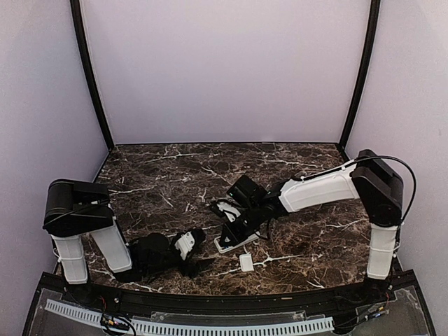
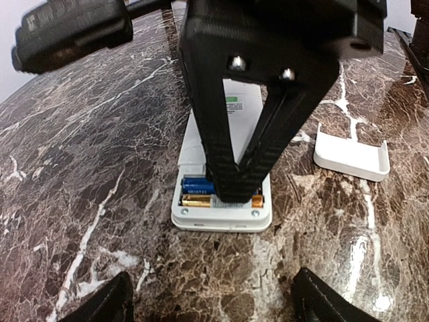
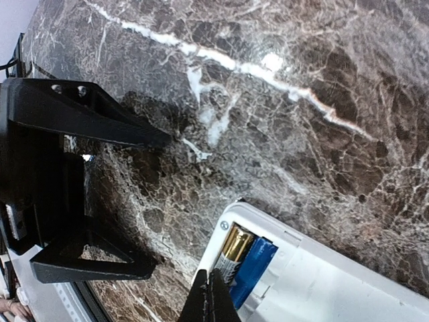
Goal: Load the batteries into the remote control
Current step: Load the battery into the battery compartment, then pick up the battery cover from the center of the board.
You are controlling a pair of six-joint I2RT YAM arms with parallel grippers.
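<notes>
Dark marble table (image 1: 161, 175) carries the white remote control (image 2: 221, 220), lying back-up with both batteries (image 2: 198, 188) side by side in its open bay. The right gripper (image 2: 231, 191), fingers pressed together, has its tip on them. The left gripper (image 3: 157, 204) hangs nearby, spread and empty. The cover (image 2: 352, 157) lies just beside the remote.

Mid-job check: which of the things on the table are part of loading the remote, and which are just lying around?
Part of the job: remote control, back up; blue battery and gold battery in its compartment; right gripper, shut, tip at them; white cover, beside the remote, not touching.
Lying about: left gripper, open, holding nothing.
</notes>
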